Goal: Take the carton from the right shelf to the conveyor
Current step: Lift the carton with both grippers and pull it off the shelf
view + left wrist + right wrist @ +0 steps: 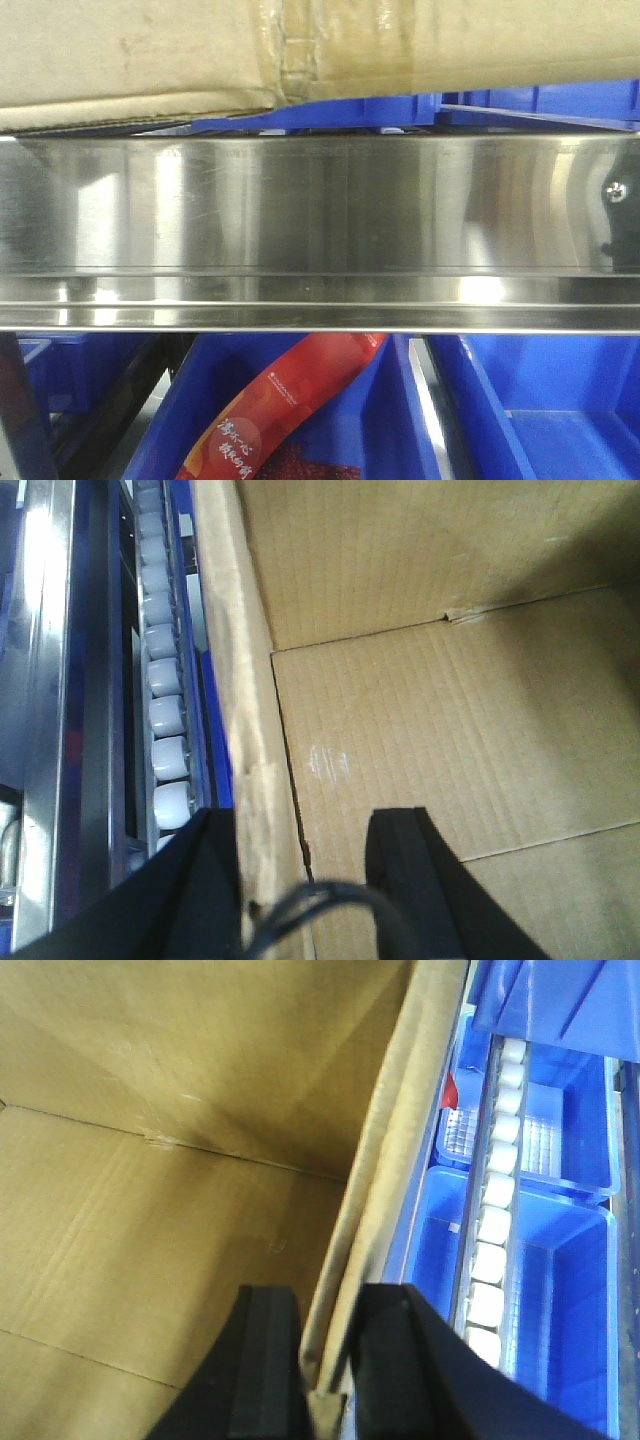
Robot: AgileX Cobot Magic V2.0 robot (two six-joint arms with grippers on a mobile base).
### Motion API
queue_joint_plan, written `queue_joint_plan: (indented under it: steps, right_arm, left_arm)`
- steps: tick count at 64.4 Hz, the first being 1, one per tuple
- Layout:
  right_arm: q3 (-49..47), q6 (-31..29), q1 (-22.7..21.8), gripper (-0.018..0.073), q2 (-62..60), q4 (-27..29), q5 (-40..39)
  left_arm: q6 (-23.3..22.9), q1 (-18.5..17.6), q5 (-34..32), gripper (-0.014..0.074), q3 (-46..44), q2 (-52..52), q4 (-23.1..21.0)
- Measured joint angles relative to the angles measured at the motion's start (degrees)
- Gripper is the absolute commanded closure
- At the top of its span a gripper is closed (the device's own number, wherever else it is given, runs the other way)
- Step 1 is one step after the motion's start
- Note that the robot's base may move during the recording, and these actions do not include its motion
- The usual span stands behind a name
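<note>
Background first: the right shelf (320, 210) is filling most of the front view, its brushed steel rail running straight across and throwing back streaky reflections. Going left to right along it, the carton (130, 50) is sitting on the shelf just above the rail. Its yellowed tape strip (300, 45) is showing near mid-frame, and a small screw (617, 188) is sitting at the rail's right end. Under the rail the blue bins (540, 400) are lying open, and a red packet (290, 400) with white lettering is leaning in one of them.

My left pincer (305, 820) is reaching down over the carton's side wall, with one finger (180, 890) outside and the other inside. The outer one is lying right against the cardboard. A strip of the box floor is showing between the wall and the inner one, though, so this pincer is standing wide around the wall, not pinching it. Just outside my outer finger a row of white rollers (165, 710) is running away from me along the shelf.

My right pincer (328, 1295) is doing the mirror job on the opposite wall. Here the jaws are sitting narrow and the cardboard edge is filling the gap between them, so I'm gripping the carton on this side. Out past my outer finger another roller track (495, 1210) is running over more blue bins.
</note>
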Motion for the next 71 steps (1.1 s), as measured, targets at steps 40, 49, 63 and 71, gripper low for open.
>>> queue_joint_plan:
  steps: [40,49,63,71]
  right_arm:
    - [0.1,0.0,0.0,0.0624,0.1,-0.4,-5.4]
    - [0.1,0.0,0.0,0.0624,0.1,-0.9,-6.3]
    - [0.1,-0.1,0.0,0.0624,0.1,-1.6,-7.0]
    - [0.1,-0.1,0.0,0.0624,0.1,-2.0,-7.4]
  left_arm:
    - [0.0,0.0,-2.8,0.0613,0.0,0.0,1.1]
    - [0.0,0.0,-4.4,0.0613,0.0,0.0,1.2]
    - [0.0,0.0,-6.7,0.0613,0.0,0.0,1.3]
    - [0.0,0.0,-8.0,0.0613,0.0,0.0,1.4]
